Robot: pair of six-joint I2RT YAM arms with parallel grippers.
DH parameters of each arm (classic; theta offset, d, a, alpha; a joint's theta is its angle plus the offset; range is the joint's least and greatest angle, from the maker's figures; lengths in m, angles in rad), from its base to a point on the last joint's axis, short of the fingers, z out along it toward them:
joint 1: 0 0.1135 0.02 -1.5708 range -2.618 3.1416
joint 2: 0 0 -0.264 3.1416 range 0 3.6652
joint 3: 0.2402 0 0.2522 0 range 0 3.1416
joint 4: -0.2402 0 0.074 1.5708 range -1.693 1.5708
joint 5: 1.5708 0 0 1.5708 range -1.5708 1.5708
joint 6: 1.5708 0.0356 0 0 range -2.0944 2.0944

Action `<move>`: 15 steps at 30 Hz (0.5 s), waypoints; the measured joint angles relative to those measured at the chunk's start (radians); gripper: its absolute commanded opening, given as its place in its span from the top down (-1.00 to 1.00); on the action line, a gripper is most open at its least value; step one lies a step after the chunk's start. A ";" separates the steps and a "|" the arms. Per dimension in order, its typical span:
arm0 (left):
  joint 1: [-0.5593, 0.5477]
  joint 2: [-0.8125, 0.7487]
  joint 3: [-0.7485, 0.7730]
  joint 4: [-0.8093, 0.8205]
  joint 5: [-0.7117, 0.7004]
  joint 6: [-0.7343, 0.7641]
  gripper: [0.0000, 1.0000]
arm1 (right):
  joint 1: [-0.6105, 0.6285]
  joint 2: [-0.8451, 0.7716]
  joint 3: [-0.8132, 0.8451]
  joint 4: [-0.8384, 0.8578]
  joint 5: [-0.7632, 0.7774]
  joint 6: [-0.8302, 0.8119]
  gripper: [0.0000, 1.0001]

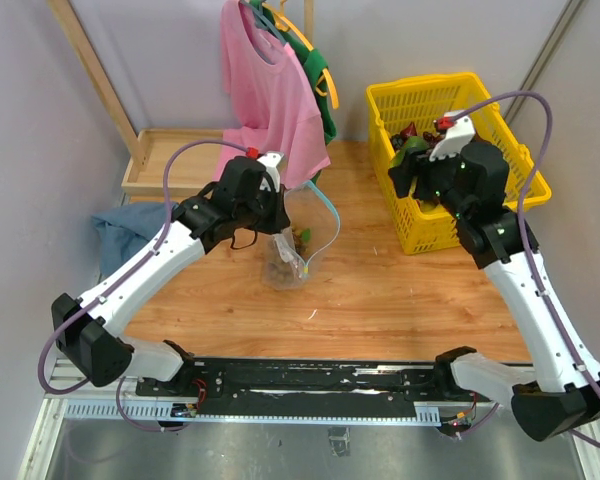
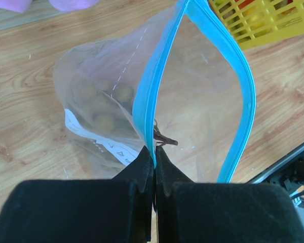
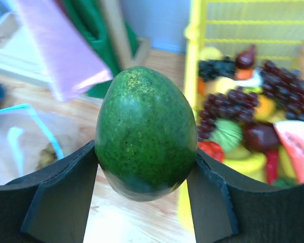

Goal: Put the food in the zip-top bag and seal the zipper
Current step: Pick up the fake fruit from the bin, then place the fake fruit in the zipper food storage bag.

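Observation:
The clear zip-top bag (image 1: pixel 298 250) stands open at the table's middle, with tan berry clusters (image 2: pixel 107 121) inside by its white label. My left gripper (image 2: pixel 155 154) is shut on the near end of the teal zipper (image 2: pixel 148 96), holding the mouth up; the zipper's other strand (image 2: pixel 248 101) bows away. My right gripper (image 3: pixel 146 169) is shut on a speckled green avocado (image 3: pixel 146 134). In the top view the right gripper (image 1: pixel 410 165) hangs over the left wall of the yellow basket (image 1: pixel 420 90). More food (image 3: pixel 243 111) lies in the basket: grapes, watermelon, yellow and red pieces.
A pink shirt (image 1: pixel 270 90) and green garment hang at the back behind the bag. A wooden tray (image 1: pixel 170 160) sits back left, and a blue cloth (image 1: pixel 130 225) lies under the left arm. The basket wall (image 3: pixel 195 50) rises right of the avocado.

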 measured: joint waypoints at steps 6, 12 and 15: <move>0.000 0.007 0.025 -0.026 0.014 -0.026 0.99 | 0.208 -0.007 -0.059 0.110 -0.006 0.021 0.45; 0.000 0.007 0.027 -0.034 0.028 -0.043 0.99 | 0.381 0.047 -0.123 0.235 -0.009 0.051 0.44; 0.000 0.007 0.029 -0.038 0.033 -0.050 0.99 | 0.427 0.085 -0.153 0.284 -0.016 0.076 0.43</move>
